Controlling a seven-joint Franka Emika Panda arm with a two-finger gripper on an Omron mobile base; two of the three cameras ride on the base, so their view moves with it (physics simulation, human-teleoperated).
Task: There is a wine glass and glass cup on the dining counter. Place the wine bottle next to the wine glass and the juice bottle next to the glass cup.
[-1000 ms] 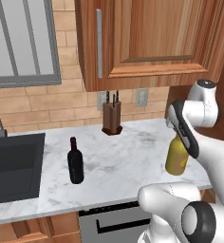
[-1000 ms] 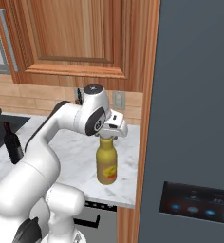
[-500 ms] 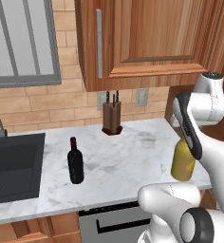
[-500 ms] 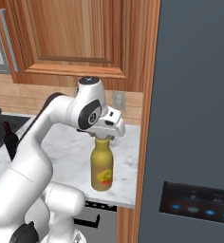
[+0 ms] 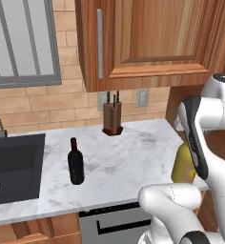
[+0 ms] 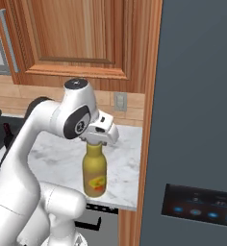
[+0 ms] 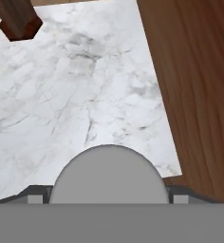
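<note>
The yellow juice bottle [image 6: 94, 169] hangs upright just over the right end of a marble worktop [image 5: 128, 162], close to its front edge. My gripper [image 6: 95, 143] grips it from above, shut on its neck. In the left base view my forearm covers part of the juice bottle [image 5: 182, 164]. The dark wine bottle [image 5: 76, 162] stands upright on the worktop near the sink, well left of my gripper, and also peeks out behind my arm [image 6: 7, 136]. The wine glass, the glass cup and the dining counter are out of view.
A black sink [image 5: 12, 167] fills the worktop's left end. A wooden knife block [image 5: 113, 119] stands at the back wall, also in the hand view [image 7: 19, 19]. Wooden wall cabinets [image 5: 148, 38] hang overhead. A tall dark grey fridge [image 6: 197, 120] borders the worktop's right end.
My gripper has carried the juice bottle away from the back wall toward the worktop's front right corner. The wine bottle has stayed where it was.
</note>
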